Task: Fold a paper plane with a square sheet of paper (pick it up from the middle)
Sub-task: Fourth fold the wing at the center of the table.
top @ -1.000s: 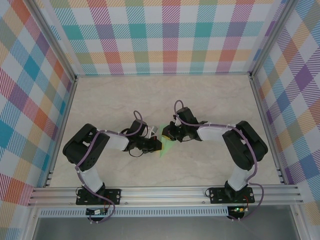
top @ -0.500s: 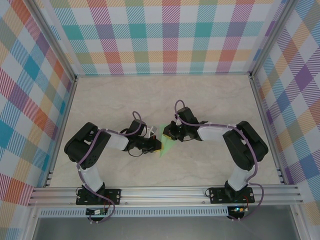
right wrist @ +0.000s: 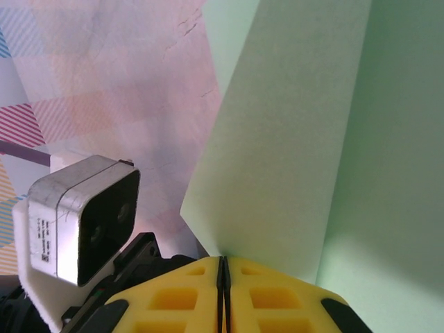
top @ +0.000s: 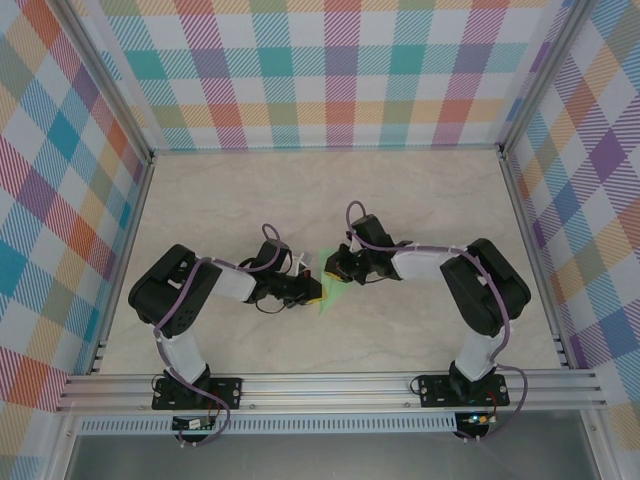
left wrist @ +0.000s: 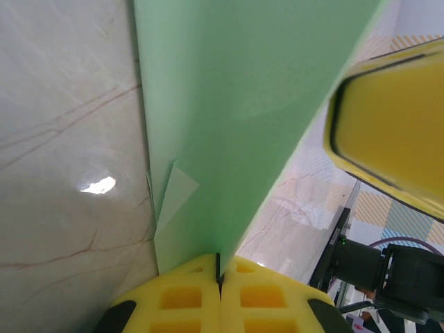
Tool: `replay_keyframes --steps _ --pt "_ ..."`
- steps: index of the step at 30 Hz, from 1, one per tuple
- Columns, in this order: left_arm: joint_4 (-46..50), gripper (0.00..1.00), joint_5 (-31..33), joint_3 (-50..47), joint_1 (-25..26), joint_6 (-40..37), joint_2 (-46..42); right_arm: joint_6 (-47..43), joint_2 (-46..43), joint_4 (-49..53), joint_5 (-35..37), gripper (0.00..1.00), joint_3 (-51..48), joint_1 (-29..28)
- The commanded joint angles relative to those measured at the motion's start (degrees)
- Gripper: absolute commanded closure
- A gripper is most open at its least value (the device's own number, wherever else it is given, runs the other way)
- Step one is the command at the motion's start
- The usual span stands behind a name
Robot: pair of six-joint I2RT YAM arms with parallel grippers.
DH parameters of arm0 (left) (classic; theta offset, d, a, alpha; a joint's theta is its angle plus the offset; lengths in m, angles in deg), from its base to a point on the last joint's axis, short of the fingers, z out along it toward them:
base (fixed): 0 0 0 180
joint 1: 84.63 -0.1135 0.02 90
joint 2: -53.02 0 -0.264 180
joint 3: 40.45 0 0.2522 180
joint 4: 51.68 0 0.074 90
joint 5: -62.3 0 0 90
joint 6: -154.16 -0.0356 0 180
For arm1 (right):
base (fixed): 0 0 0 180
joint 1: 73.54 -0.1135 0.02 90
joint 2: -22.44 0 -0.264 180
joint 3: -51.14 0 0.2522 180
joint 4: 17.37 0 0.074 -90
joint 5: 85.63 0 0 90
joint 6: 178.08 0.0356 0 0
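The square sheet of paper is pale mint green and folded into overlapping layers that taper to a narrow end. It hangs just above the table between my two arms. My left gripper is shut on its lower edge, and the left wrist view has the paper rising out of the pinched yellow pads of that left gripper. My right gripper is shut on another edge from the opposite side. In the right wrist view a folded flap of the paper stands up from the closed right gripper.
The marble-pattern table stretches behind the grippers, bounded by checked walls and an aluminium rail at the near edge. The right gripper's yellow finger is close to the left wrist camera, and the left wrist camera housing is close beside the right gripper.
The two grippers have stayed about as far apart, the right one dipping slightly. About as much of the green paper shows between them from above. Both stay shut on it.
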Motion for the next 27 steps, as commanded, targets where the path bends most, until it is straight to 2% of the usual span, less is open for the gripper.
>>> replay_keyframes --steps 1,11,18,27 --pt "1.1 0.99 1.8 -0.4 -1.4 0.2 -0.2 -0.6 1.6 -0.4 -1.7 0.89 2.3 -0.2" --pt "4.6 1.00 3.6 0.1 -1.4 0.0 -2.6 -0.4 1.6 2.6 1.3 0.89 3.1 -0.2" --pt "4.2 1.00 2.0 0.6 -1.4 2.6 -1.6 -0.9 -3.1 1.7 3.3 0.88 0.1 -0.2" --pt "3.3 1.00 0.7 1.2 -1.4 3.6 -0.3 -1.3 -0.9 -0.9 -2.1 0.88 1.4 -0.3"
